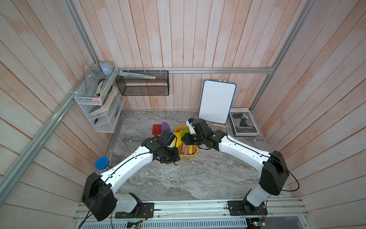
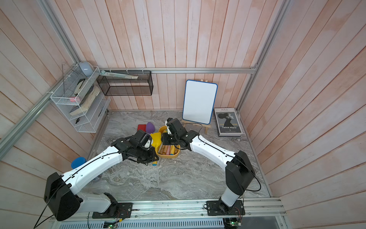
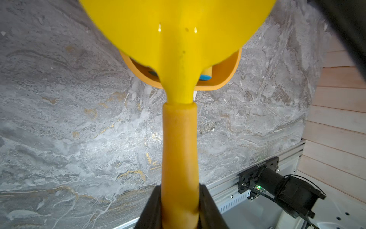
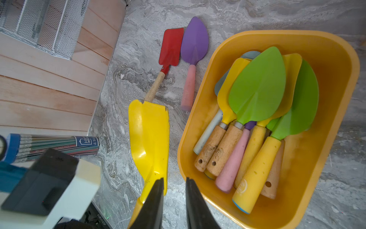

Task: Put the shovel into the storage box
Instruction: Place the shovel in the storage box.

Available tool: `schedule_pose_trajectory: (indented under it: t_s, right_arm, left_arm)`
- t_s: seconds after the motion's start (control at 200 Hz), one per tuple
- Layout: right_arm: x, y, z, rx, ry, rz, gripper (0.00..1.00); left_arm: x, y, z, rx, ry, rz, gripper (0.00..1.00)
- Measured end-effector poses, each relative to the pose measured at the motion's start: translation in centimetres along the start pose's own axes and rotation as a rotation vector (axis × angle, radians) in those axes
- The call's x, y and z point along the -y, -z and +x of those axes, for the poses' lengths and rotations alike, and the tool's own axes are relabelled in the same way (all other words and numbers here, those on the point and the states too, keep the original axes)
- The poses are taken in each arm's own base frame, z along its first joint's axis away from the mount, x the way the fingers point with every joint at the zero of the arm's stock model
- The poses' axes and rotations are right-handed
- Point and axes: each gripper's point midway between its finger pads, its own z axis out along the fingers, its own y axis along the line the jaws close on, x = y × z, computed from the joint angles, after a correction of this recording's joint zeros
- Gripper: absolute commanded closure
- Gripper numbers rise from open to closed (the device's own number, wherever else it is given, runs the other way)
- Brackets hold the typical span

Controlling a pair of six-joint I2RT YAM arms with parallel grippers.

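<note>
My left gripper (image 3: 180, 190) is shut on the orange-yellow handle of a yellow shovel (image 3: 178, 39). In both top views the shovel's blade (image 1: 176, 138) sits just left of the storage box (image 1: 193, 155), a shallow yellow-orange tub. The right wrist view shows several shovels with green and yellow blades lying in the box (image 4: 336, 49). My right gripper (image 4: 174, 179) hovers over the box, just right of the held shovel's blade (image 4: 150, 134). Its jaws stand narrowly open with only table showing between them.
A red shovel (image 4: 172, 47) and a purple shovel (image 4: 195, 39) lie on the marble table to the left of the box. A blue-lidded pencil tube (image 1: 102, 163) stands at the left edge. At the back are a whiteboard (image 1: 216, 102), a book (image 1: 244, 123), a white wire rack (image 1: 99, 103) and a black mesh basket (image 1: 142, 85).
</note>
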Motion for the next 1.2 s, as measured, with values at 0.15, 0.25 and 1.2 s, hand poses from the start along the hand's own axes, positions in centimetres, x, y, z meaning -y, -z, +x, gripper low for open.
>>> schedule_pose_trajectory:
  t_s: [0.15, 0.25, 1.2]
  right_arm:
    - [0.2, 0.0, -0.1, 0.006, 0.0, 0.009, 0.75]
    - [0.2, 0.0, -0.1, 0.007, 0.0, 0.009, 0.75]
    - [0.3, -1.0, 0.4, -0.014, 0.008, 0.014, 0.86]
  left_arm:
    - [-0.6, -0.2, 0.2, -0.011, 0.007, -0.028, 0.98]
    - [-0.5, -0.1, 0.1, -0.009, 0.007, -0.029, 0.98]
    - [2.0, -0.3, 0.0, -0.019, -0.035, 0.015, 0.98]
